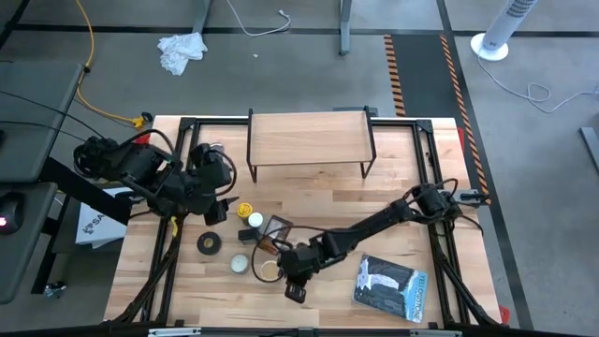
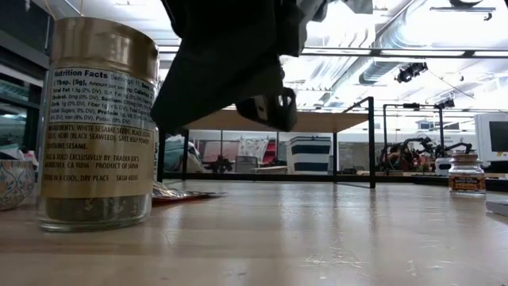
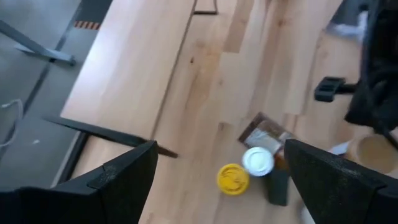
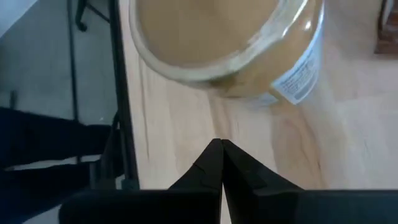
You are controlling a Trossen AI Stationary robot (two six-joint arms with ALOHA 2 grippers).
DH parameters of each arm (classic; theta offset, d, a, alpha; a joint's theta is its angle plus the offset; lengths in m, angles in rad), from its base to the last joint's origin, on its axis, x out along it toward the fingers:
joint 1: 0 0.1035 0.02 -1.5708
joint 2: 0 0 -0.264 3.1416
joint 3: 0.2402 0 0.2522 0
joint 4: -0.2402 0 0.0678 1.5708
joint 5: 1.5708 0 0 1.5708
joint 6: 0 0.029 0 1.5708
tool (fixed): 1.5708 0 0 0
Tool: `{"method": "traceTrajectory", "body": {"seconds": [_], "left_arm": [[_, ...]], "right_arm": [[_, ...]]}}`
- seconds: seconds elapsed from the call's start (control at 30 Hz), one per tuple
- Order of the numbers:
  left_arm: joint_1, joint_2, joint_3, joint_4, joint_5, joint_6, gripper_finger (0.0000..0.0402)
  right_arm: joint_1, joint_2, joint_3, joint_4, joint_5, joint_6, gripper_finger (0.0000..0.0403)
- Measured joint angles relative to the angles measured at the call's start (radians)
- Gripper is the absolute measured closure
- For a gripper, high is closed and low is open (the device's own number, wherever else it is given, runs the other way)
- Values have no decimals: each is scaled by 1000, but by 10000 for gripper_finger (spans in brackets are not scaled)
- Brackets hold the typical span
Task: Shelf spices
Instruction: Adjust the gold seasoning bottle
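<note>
Spices clustered on the table (image 1: 393,201) in front of the shelf (image 1: 309,139), none yet on its plank. Yellow-lidded jar (image 1: 244,209) and white-capped bottle (image 1: 255,221) side by side, nearest the shelf's front left leg; flat brown packet (image 1: 277,227) just beside them, a dark bottle (image 3: 278,185) lying against the white cap. Tan-lidded jar (image 1: 270,271) farthest from the shelf, at the table's front.

Right gripper (image 1: 298,286) low beside the tan-lidded jar, fingers pressed together, pinching nothing. Left gripper (image 1: 217,201) hovering between the shelf's left leg and the yellow-lidded jar, fingers (image 3: 121,180) spread wide, empty.

Risks, as judged: closed right fingers so near the tan-lidded jar could shove or tip it rather than take it, unless parted first. Yellow and white lids touching or nearly so; a wide-spread descent there could catch both, or knock the neighbour over. Thin wire legs leave the shelf light; a bump from either arm could shift it.

Materials: shelf plank pale, smooth wood on thin black wire frame. Tan-lidded jar clear glass, round, paper label, dull metallic lid. Yellow lid glossy plastic, ridged. Packet flat, crinkly film. Black tape roll (image 1: 210,243) and printed bag (image 1: 391,286) also on the table, well forward of the shelf.
</note>
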Motion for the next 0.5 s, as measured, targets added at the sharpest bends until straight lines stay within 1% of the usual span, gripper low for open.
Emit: {"method": "traceTrajectory", "body": {"seconds": [0.13, 0.2, 0.27, 0.4, 0.5], "left_arm": [[-55, 0, 0, 67, -17, -76, 58], [-83, 2, 0, 110, -37, -115, 58], [-107, 7, 0, 145, -52, -143, 58], [-142, 25, 0, 190, -77, -178, 58], [-166, 43, 0, 198, -83, -216, 58]], "right_arm": [[18, 0, 0, 0, 155, 51, 403], [19, 0, 0, 2, 212, 71, 403], [18, 0, 0, 15, 252, 81, 403], [18, 0, 0, 99, 289, 76, 403], [18, 0, 0, 126, 319, 74, 403]]}}
